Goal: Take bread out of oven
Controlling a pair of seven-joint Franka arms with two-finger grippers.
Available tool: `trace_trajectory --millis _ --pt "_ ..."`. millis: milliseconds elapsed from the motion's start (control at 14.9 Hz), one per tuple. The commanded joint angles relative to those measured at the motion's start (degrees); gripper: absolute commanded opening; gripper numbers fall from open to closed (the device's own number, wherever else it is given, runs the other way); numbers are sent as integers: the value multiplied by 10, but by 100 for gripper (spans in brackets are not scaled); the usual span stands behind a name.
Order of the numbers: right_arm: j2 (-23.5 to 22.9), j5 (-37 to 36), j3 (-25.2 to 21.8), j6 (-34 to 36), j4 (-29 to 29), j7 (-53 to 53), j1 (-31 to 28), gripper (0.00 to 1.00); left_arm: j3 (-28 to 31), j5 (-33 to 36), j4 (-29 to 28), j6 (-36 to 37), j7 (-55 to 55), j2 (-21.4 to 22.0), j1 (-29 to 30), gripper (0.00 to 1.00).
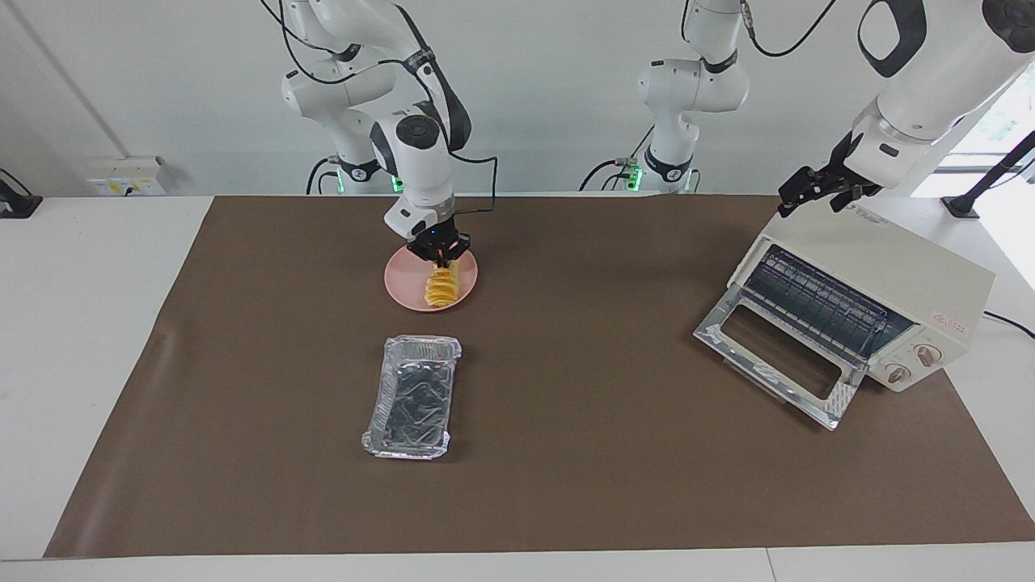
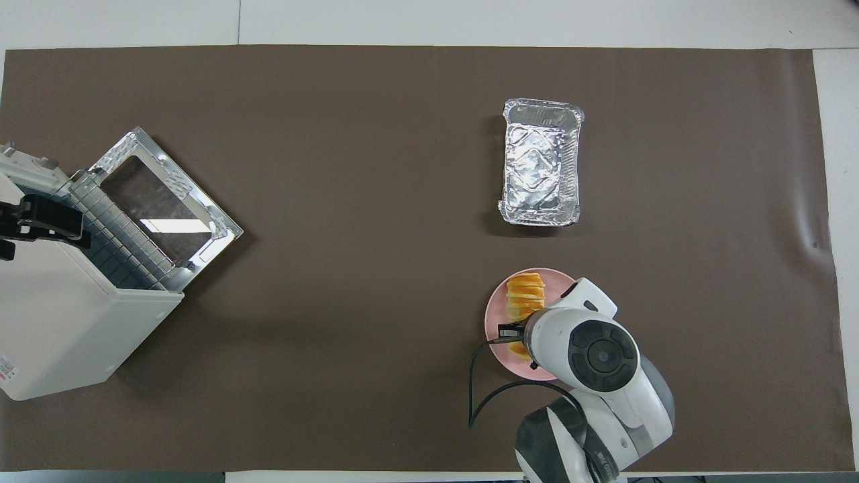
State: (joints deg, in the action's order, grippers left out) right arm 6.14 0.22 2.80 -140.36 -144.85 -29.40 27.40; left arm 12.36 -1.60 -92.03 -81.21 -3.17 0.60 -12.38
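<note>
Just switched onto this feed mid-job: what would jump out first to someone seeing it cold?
First, the golden bread on the pink plate near the robots, with the right end effector shut on its end. Next, the cream oven at the left arm's end of the table, its door dropped open, with the left end effector open above its top.

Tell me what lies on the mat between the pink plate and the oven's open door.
Nothing: between the pink plate and the oven door there is only bare brown mat, clear in both views. The foil tray sits off that line, farther from the robots.
</note>
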Motion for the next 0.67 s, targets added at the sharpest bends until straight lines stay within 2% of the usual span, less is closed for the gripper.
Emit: trace_trajectory --millis 0,201,403,604 --pt "1 9 0 -3 4 -4 -1 100 -2 -7 -16 -11 0 14 6 100" --pt "-2 9 0 32 39 -1 -1 100 -2 -7 -16 -11 0 15 6 100" --pt "-4 9 -7 148 146 15 -23 100 -2 -7 -16 -11 0 14 6 100" --pt "2 9 -8 237 242 120 -98 100 -2 -7 -16 -11 0 14 6 100"
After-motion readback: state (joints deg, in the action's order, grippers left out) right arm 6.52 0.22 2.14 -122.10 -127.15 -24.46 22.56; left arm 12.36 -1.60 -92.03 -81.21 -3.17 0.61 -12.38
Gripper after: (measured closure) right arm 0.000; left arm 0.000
